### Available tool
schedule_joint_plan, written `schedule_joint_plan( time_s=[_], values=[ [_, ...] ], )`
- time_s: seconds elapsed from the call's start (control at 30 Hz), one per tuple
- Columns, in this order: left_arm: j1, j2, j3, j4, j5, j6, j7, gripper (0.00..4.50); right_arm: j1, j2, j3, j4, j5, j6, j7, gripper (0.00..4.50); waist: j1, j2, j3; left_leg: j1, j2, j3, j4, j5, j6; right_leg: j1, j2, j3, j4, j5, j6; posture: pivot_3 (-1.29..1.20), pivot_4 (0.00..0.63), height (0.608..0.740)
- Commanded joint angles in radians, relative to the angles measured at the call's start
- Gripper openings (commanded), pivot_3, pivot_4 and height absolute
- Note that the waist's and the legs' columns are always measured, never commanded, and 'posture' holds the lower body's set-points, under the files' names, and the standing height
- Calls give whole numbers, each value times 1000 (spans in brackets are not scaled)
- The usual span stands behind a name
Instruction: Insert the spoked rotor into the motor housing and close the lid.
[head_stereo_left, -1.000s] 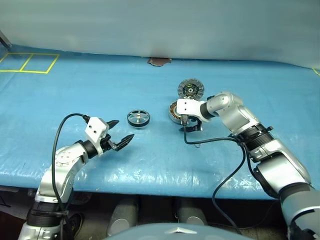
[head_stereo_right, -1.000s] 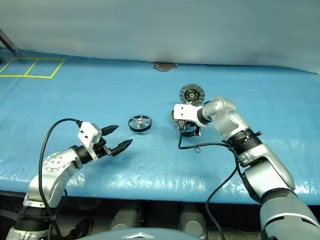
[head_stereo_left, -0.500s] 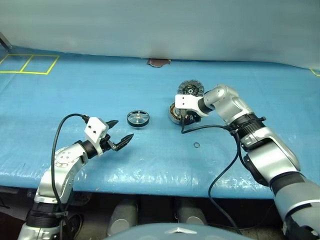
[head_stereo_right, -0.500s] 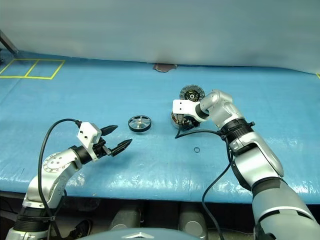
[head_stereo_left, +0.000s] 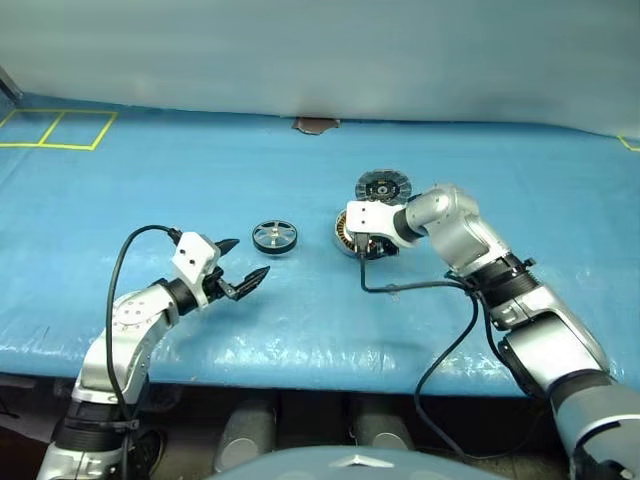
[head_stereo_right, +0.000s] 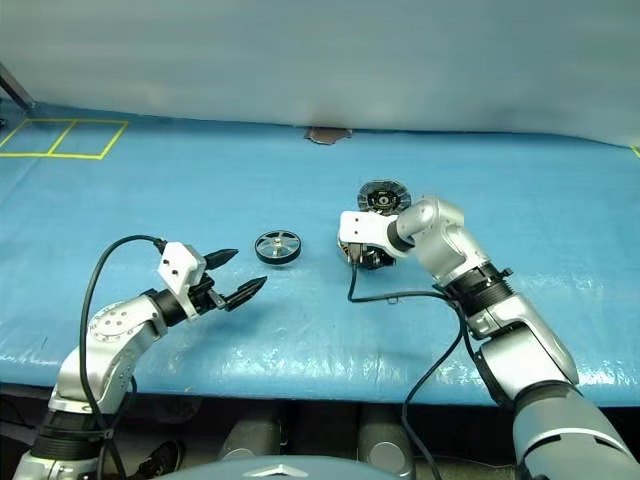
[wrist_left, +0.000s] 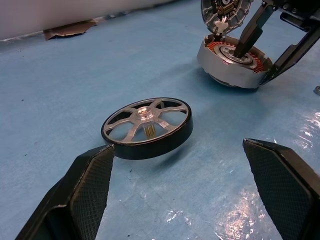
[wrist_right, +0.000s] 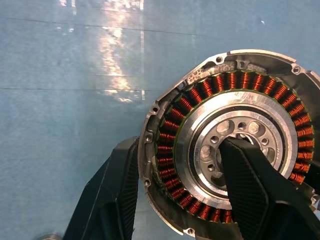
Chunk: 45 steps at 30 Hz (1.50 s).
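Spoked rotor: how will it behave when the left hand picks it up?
The spoked rotor looks like rigid metal, so probably stiff and hefty for its size. Its smooth dark rim could slip between fingers. Lying flat on the blue sheet, it shouldn't roll unless tipped on edge.

A glossy blue surface (head_stereo_left: 300, 170) with yellow lines (head_stereo_left: 60, 128) upper left; a black-rimmed, silver-spoked wheel (wrist_left: 147, 127); a silver cup (wrist_right: 227, 150) ringed with coppery-orange windings.

Blue tarp table (head_stereo_left: 150, 180): spoked rotor (head_stereo_left: 275, 237), motor housing (head_stereo_left: 348, 234), O-ring (wrist_left: 317, 90).
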Motion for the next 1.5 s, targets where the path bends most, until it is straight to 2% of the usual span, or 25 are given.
schedule_joint_plan(
  time_s=[0.03,0.2,0.5,0.73,1.5],
  values=[
    [-26,-4,-11,9,4,-14,-14,4500,33,-20,54,-170,-25,28,53,2227,0,0,0,0,0,0,0,0,0,0,0,0,0,0,0,0,150,740],
    [-48,10,-19,26,2,-4,-40,4500,62,-23,98,-321,-65,86,66,2227,0,0,0,-1,0,0,-1,0,0,-2,0,0,-1,0,0,0,150,740],
    [-46,55,4,43,2,4,-76,4500,72,3,142,-414,-100,170,56,2227,1,-1,0,-2,0,0,0,0,-1,-2,0,0,-1,0,1,0,150,740],
    [-44,62,8,47,5,0,-70,4500,72,3,161,-435,-98,236,72,2227,1,-1,0,-2,0,0,-1,0,-1,-2,0,0,-1,0,0,0,150,740],
    [-16,46,15,44,8,-19,-40,4500,44,102,255,-433,-104,383,57,2227,-5,-1,0,-1,1,0,-1,0,-1,-2,0,-1,0,-1,1,0,150,740]
  ],
)
